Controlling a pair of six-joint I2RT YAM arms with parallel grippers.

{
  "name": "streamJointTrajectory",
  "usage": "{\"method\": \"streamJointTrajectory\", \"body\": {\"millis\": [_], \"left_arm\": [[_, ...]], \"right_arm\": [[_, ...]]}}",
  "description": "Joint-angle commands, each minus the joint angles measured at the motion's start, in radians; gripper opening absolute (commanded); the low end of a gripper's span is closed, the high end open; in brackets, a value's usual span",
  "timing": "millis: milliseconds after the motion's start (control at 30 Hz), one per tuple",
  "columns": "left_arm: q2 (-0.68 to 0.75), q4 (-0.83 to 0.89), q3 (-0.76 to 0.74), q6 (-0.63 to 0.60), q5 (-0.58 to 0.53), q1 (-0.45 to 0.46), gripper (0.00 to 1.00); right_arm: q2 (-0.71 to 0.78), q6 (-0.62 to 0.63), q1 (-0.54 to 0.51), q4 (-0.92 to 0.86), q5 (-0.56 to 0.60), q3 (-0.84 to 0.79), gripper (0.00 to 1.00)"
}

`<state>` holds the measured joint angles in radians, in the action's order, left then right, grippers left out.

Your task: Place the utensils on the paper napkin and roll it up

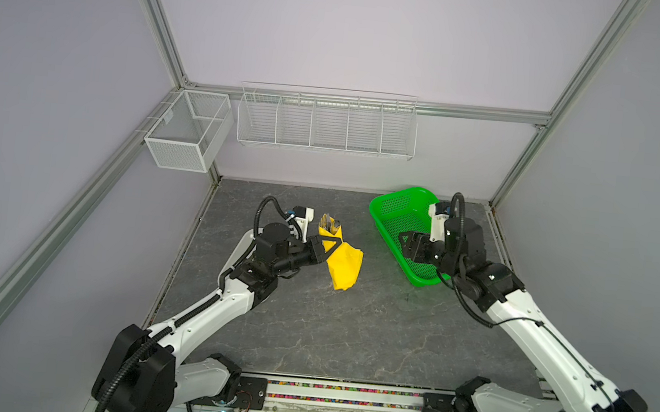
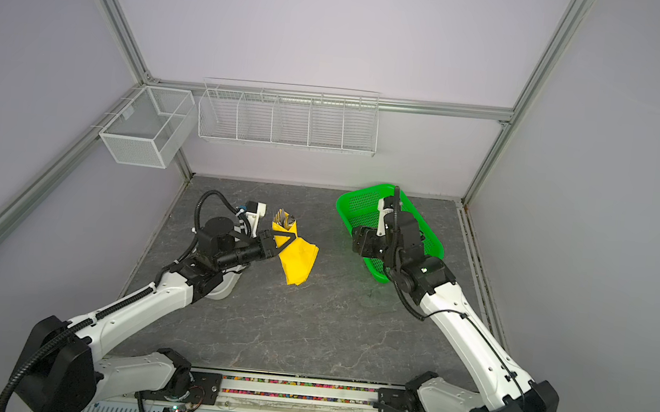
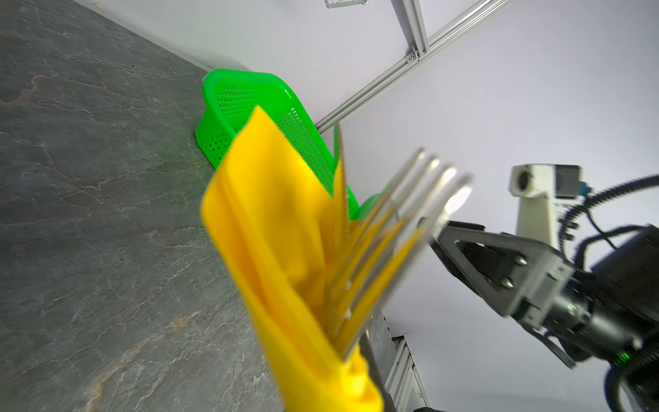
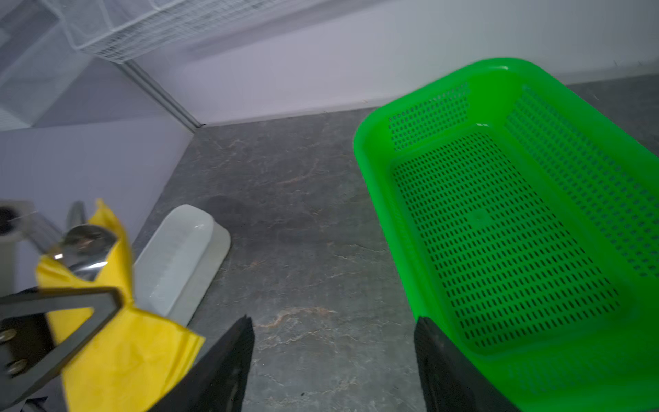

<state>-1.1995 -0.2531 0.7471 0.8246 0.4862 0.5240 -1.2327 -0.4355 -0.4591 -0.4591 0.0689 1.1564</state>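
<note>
The yellow paper napkin [image 1: 343, 265] [image 2: 297, 260] hangs above the table, loosely rolled around the utensils. Silver heads of the utensils [image 1: 330, 224] [image 2: 285, 221] stick out of its far end. Fork tines [image 3: 399, 221] show close up in the left wrist view, and a spoon bowl [image 4: 85, 246] shows in the right wrist view. My left gripper [image 1: 339, 243] [image 2: 293, 240] is shut across the middle of the roll. My right gripper [image 1: 406, 240] [image 4: 333, 321] stands open and holds nothing, to the right of the roll at the near left side of the green basket.
The green perforated basket [image 1: 392, 211] [image 4: 499, 214] lies at the back right, nothing in it. A white oblong tray [image 2: 225, 290] [image 4: 178, 257] rests on the table under my left arm. A wire rack [image 1: 326, 123] and a mesh box [image 1: 188, 129] hang on the walls.
</note>
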Motion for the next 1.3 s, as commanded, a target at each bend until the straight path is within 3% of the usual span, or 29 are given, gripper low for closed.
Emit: {"method": "streamJointTrajectory", "body": {"millis": [0, 333, 467, 633, 833, 933, 1033, 1167, 1267], "left_arm": [[0.024, -0.018, 0.025, -0.015, -0.002, 0.001, 0.00], [0.052, 0.003, 0.032, -0.025, 0.023, 0.001, 0.00], [0.061, 0.030, 0.042, -0.044, 0.021, 0.001, 0.00], [0.059, 0.008, 0.039, -0.043, 0.002, 0.000, 0.00], [0.049, 0.012, 0.049, -0.045, -0.002, 0.000, 0.00], [0.053, 0.023, 0.057, -0.049, -0.003, 0.001, 0.00], [0.070, 0.044, 0.074, -0.076, -0.016, 0.001, 0.00], [0.083, 0.024, 0.102, -0.096, -0.023, 0.001, 0.00], [0.072, 0.012, 0.152, -0.068, 0.001, 0.001, 0.00]], "right_arm": [[-0.130, 0.037, 0.067, -0.155, -0.111, 0.009, 0.74], [-0.409, 0.175, 0.114, -0.240, -0.029, 0.117, 0.74], [-0.466, 0.195, 0.105, -0.231, -0.212, 0.131, 0.69], [-0.458, 0.144, 0.024, -0.155, -0.352, 0.103, 0.67], [-0.441, 0.082, -0.067, -0.058, -0.444, 0.099, 0.67], [-0.377, 0.031, -0.074, -0.094, -0.295, 0.099, 0.65], [-0.189, -0.026, -0.075, 0.016, -0.237, 0.002, 0.67], [0.020, -0.134, -0.074, 0.314, -0.427, -0.150, 0.73], [0.058, -0.173, -0.079, 0.452, -0.622, -0.190, 0.81]]}}
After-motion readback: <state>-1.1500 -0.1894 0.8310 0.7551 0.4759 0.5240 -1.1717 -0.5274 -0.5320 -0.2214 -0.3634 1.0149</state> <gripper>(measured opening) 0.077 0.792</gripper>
